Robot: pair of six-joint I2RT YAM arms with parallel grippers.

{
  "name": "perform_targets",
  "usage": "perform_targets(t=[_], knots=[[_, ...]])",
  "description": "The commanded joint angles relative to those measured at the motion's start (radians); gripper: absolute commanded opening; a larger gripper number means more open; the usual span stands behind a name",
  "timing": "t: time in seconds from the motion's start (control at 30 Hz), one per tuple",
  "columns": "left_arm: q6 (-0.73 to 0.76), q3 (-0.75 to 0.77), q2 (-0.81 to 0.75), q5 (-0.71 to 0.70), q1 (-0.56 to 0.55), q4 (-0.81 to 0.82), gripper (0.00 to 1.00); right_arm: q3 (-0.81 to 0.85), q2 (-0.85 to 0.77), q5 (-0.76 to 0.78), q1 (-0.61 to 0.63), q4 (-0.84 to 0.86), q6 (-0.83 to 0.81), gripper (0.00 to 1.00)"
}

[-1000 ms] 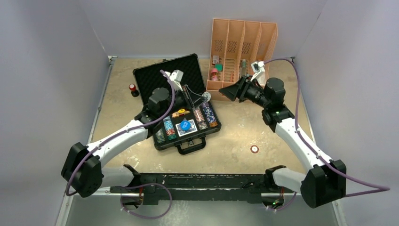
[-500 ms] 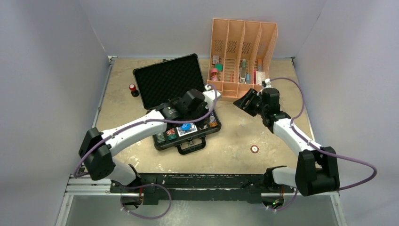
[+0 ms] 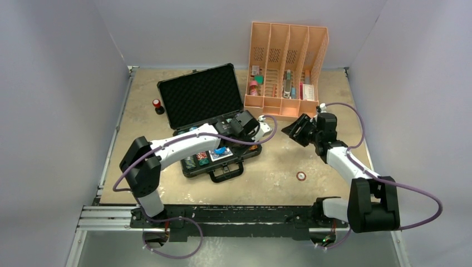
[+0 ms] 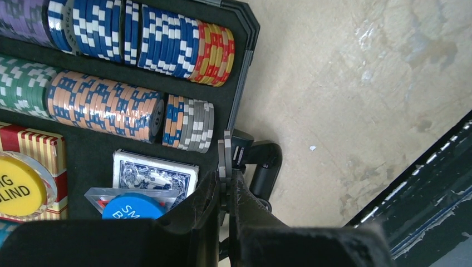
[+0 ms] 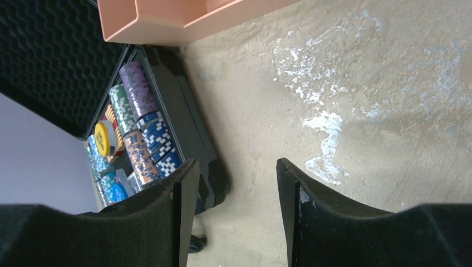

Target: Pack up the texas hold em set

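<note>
two grey chips [image 4: 224, 149] between left claw's [image 4: 225, 181] fingers

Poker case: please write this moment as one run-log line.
left gripper: shut on grey chips, by case handle | right gripper: open, empty | case: open | loose disc: on table

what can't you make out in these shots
Top view: left arm hides much of the briefcase tray.
Left wrist view: grey chips in the left gripper show edge-on only; yellow button cut by the frame edge; blue button behind the gripper.
Top view: small disc too small to identify.
</note>
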Motion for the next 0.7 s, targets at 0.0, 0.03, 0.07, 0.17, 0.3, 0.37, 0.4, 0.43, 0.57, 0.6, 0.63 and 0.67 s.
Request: perform_targets(t=[0.0,0.03,0.07,0.17,0.3,0.37,0.4,0.43,0.57,0.6,0.63,0.67], knots=[[0.032,0.060,0.013,-0.038,-0.002,-0.025,0.00,-0.008,-0.030,-0.027,-0.001,0.054,0.000,0.56],[0.031,0.060,0.017,-0.044,-0.003,-0.023,0.00,-0.007,-0.030,-0.028,-0.001,0.055,0.002,0.56],[0.025,0.061,0.021,-0.058,-0.003,-0.022,0.00,-0.008,-0.031,-0.028,-0.001,0.055,0.002,0.56],[0.010,0.066,0.030,-0.084,-0.002,-0.014,0.00,-0.007,-0.030,-0.031,-0.001,0.057,0.004,0.56],[-0.005,0.067,0.032,-0.147,-0.002,0.003,0.00,-0.010,-0.029,-0.030,-0.001,0.058,0.001,0.56],[-0.011,0.069,0.037,-0.157,-0.002,0.006,0.00,-0.011,-0.029,-0.029,-0.001,0.059,0.000,0.56],[-0.015,0.068,0.038,-0.165,-0.002,0.008,0.00,-0.011,-0.029,-0.029,-0.001,0.058,0.000,0.56],[-0.020,0.070,0.041,-0.178,-0.002,0.011,0.00,-0.011,-0.029,-0.028,-0.001,0.058,-0.001,0.56],[-0.019,0.079,0.061,-0.180,-0.002,0.002,0.00,-0.016,-0.030,-0.027,-0.001,0.059,0.000,0.56],[-0.018,0.084,0.067,-0.173,-0.002,-0.006,0.00,-0.016,-0.031,-0.026,-0.001,0.059,-0.001,0.56],[-0.016,0.085,0.072,-0.167,-0.003,-0.008,0.00,-0.016,-0.030,-0.025,-0.001,0.059,-0.001,0.56],[-0.014,0.084,0.076,-0.164,-0.004,-0.010,0.00,-0.016,-0.029,-0.025,-0.001,0.059,0.000,0.56]])
